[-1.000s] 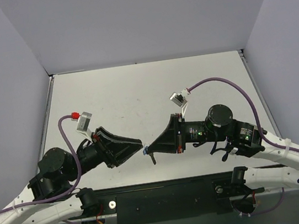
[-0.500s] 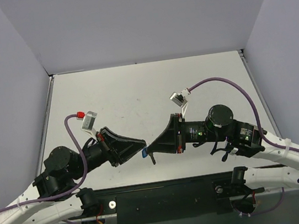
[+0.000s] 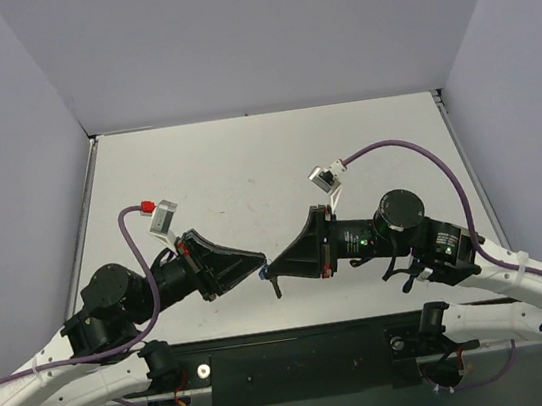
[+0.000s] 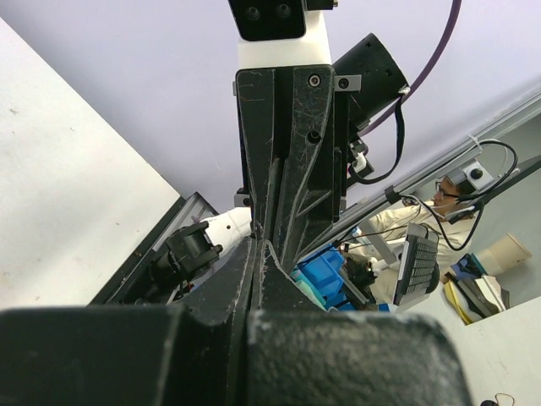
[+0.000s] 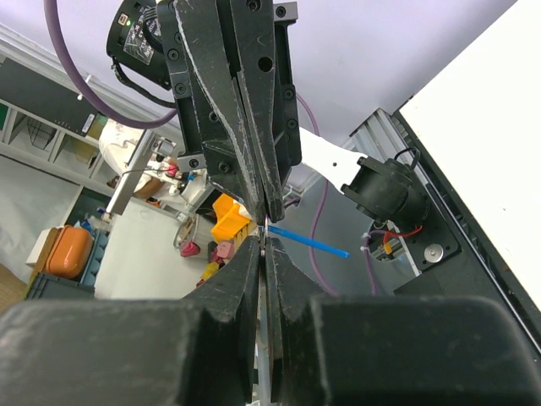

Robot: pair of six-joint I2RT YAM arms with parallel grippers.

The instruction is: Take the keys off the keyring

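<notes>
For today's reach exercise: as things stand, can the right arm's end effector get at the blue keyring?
Probably yes. The right end effector meets the left end effector tip to tip, and the blue keyring sticks out right at that meeting point, with nothing between.

The top external camera looks down from above and behind the arm bases [image 3: 160, 359], taking in the whole table [image 3: 244, 156]. The 2 wrist cameras sit close behind the left gripper [image 4: 256, 247] and right gripper [image 5: 265, 243], facing each other. All 3 views share the spot where both tips meet.
</notes>
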